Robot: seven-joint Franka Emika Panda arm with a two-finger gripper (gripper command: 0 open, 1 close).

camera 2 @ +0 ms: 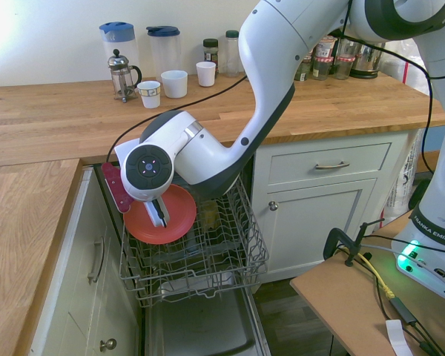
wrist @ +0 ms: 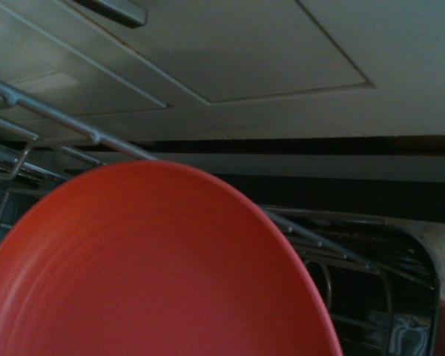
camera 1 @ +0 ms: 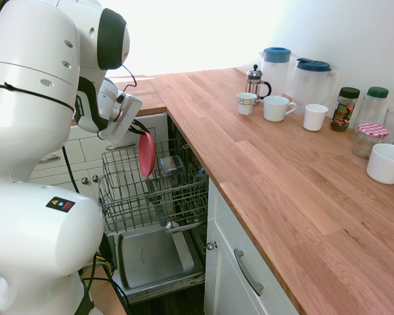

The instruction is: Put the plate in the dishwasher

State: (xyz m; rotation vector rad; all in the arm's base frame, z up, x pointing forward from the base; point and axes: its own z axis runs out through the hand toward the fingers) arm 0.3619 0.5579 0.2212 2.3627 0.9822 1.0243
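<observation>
Gripper: the gripper (camera 2: 157,213) is clamped on the plate (camera 2: 161,216), pinching it at the rim, angled down over the pulled-out rack
Plate: coral-pink, held on edge and tilted; in the first exterior view (camera 1: 147,154) it shows as a thin upright oval at 12 o'clock of the rack's middle; its lower edge is level with the rack's top wires, and whether it touches them cannot be told
Wrist view: the plate (wrist: 152,271) fills the lower half, with rack wires and white cabinet fronts beyond it
Dishwasher: the dishwasher (camera 1: 154,252) stands open, its grey inner door panel lying flat at 6 o'clock of the wire rack (camera 1: 154,190); the rack is drawn out over the door
Cabinets: white cabinet fronts (camera 2: 330,189) flank the opening, at 3 o'clock of the rack in the second exterior view
Surface: the wooden surface (camera 1: 282,170) runs above the dishwasher
Far group: at the back of the surface stand a French press (camera 1: 254,81), two lidded jugs (camera 1: 276,65), three white mugs (camera 1: 277,108), jars (camera 1: 345,108) and a white bowl (camera 1: 387,163), all well apart from the plate
</observation>
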